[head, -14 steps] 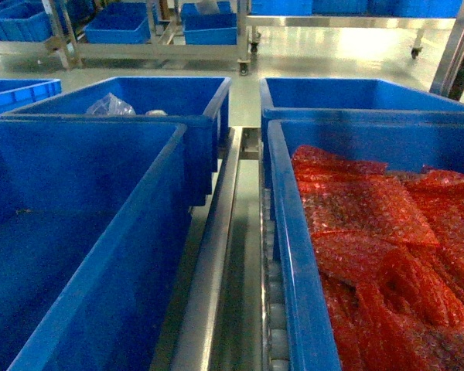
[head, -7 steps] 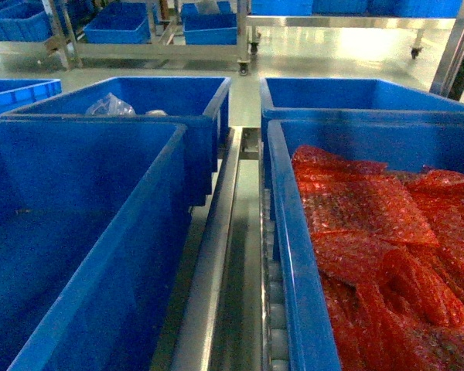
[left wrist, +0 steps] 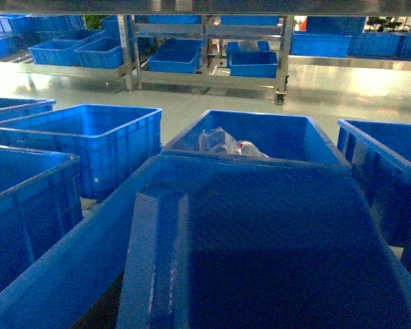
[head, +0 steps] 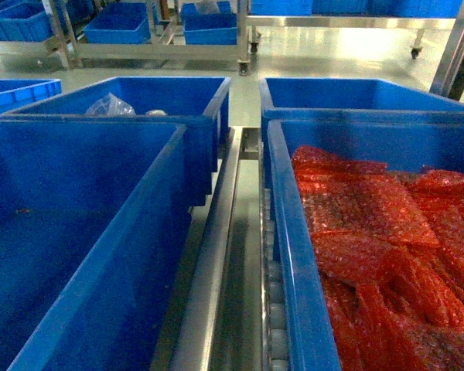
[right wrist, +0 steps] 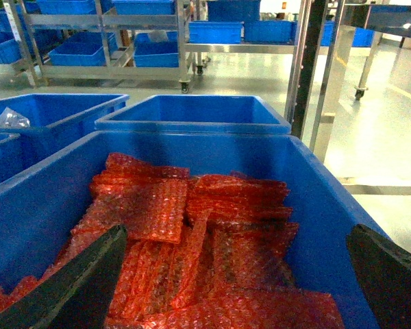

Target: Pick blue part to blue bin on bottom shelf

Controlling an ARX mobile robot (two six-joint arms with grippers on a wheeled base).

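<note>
A blue part shows in the left wrist view. Two large blue bins fill the head view. The near left blue bin [head: 151, 209] is empty; the left wrist view looks into it [left wrist: 157, 233] and a bit of my left gripper shows there. The near right bin [head: 288, 247] holds several red bubble-wrap bags [head: 371, 232]. My right gripper [right wrist: 236, 236] hangs open over those red bags [right wrist: 192, 226], its black fingers [right wrist: 82, 281] wide apart with nothing between them. Between the bins run the steel rail [head: 213, 263] and white rollers [head: 277, 317] of the shelf.
Behind stand two more blue bins: the far left one [head: 185, 93] holds a clear plastic bag [head: 108, 105], the far right one [head: 356, 93] looks empty. More bins [left wrist: 109, 140] sit to the left. Steel racks with blue crates [head: 209, 27] line the back.
</note>
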